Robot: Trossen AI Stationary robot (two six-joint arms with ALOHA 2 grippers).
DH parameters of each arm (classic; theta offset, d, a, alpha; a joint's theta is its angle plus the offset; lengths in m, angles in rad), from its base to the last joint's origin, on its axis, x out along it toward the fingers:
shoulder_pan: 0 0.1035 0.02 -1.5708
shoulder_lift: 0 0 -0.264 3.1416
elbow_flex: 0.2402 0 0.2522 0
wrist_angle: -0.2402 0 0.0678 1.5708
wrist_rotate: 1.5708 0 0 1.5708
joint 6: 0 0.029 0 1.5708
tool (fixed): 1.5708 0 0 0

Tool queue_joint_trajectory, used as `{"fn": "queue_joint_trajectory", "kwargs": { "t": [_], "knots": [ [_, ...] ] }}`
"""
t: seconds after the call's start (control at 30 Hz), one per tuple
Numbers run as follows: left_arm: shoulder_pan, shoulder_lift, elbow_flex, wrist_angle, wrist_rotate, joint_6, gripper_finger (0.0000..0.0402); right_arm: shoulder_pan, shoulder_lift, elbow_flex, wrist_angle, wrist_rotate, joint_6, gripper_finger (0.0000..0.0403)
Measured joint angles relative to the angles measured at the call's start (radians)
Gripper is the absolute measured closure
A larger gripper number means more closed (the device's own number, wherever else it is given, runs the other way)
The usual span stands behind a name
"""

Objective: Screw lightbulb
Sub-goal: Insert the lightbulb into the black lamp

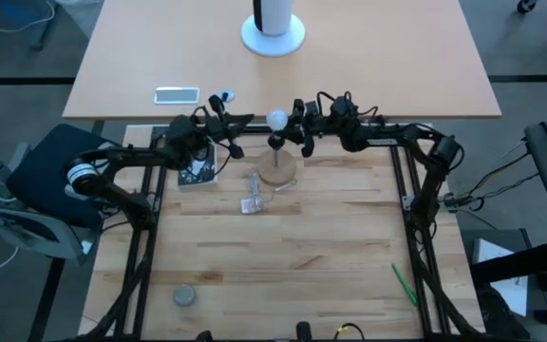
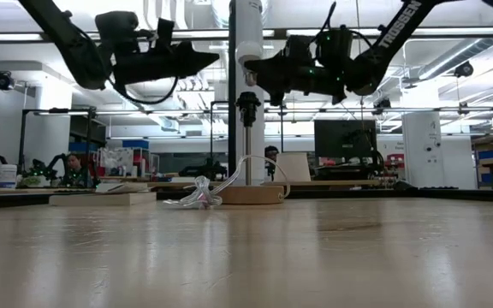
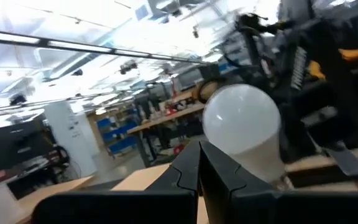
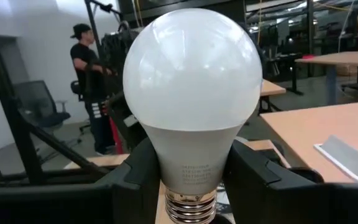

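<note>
Already the right hand (image 4: 191,186) is clamped on the bulb (image 1: 277,120), held directly above the socket (image 2: 247,106). Beside the socket, the left hand (image 1: 235,147) is pinched together, empty. Seating and screwing remain.

The light wooden table (image 1: 302,247) carries a round wooden disc (image 1: 276,175), a bundled clear cord (image 1: 253,204), a green pen (image 1: 404,283) near right and a grey puck (image 1: 184,296) near left.
</note>
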Motion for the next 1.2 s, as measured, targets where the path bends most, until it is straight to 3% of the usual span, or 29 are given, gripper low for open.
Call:
{"fn": "queue_joint_trajectory", "kwargs": {
  "t": [0.67,1.2],
  "knots": [
    [0.0,0.054,0.015,-0.009,0.022,0.023,0.0401,0.005,0.067,-0.005,0.005,0.029,-0.104,0.027],
    [-0.001,0.117,0.062,-0.017,0.038,0.019,0.0401,0.003,0.066,-0.01,-0.007,0.023,-0.143,0.0192]
  ]
}}
